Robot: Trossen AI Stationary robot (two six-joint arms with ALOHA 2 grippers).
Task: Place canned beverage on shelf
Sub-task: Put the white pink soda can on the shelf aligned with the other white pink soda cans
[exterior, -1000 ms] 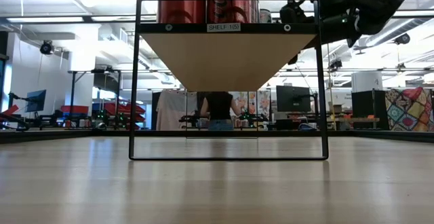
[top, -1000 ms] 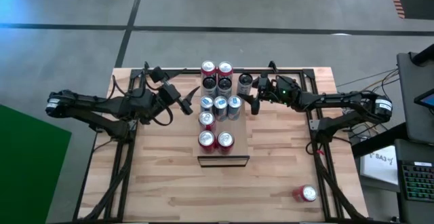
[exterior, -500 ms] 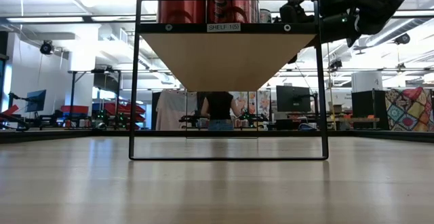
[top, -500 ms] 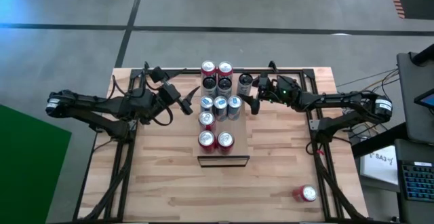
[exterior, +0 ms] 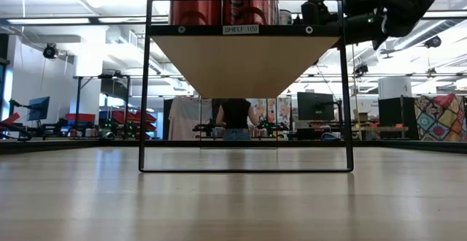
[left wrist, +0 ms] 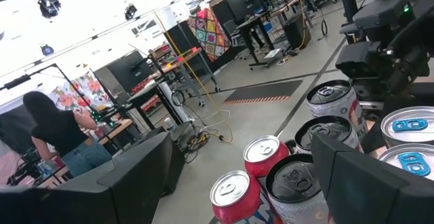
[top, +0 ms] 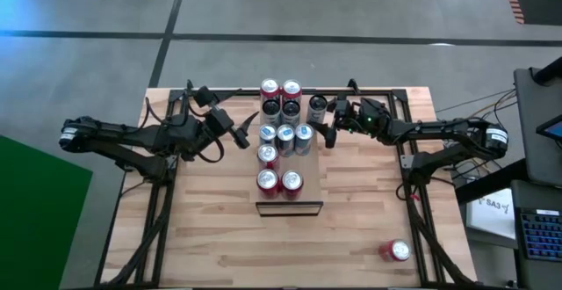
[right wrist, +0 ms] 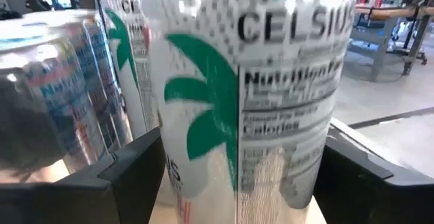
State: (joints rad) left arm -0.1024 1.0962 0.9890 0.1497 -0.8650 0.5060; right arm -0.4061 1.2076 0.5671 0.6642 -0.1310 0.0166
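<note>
Nearest the shelf's [top: 289, 206] dark-edged front end, a pair of red-topped cans [top: 279, 181] stands on the light board, and one more red can [top: 267, 155] stands just behind them. Behind that comes a row of three silver cans [top: 285, 137] across the board, then two dark-topped cans [top: 280, 110] and, beside them on the right arm's side, a white Celsius can [top: 317, 106]. Farthest back, at the shelf's rear end, are two more red cans [top: 280, 89]. The right gripper [top: 336, 121] reaches in at the shelf's right edge, its fingers [right wrist: 135, 170] spread either side of the white Celsius can, which fills the right wrist view and stands on the board; whether the pads actually press the can I cannot tell. The left gripper [top: 241, 133] hovers just off the shelf's left edge, level with the silver row, its fingers parted and holding nothing. Well away from the shelf, near the tabletop's [top: 211, 237] front right corner, a lone red can [top: 394, 251] rests on the planks. Seen from table height, the shelf sits raised on a black frame [exterior: 144, 88] labelled SHELF 100, and a person [exterior: 235, 118] stands in the room beyond.
</note>
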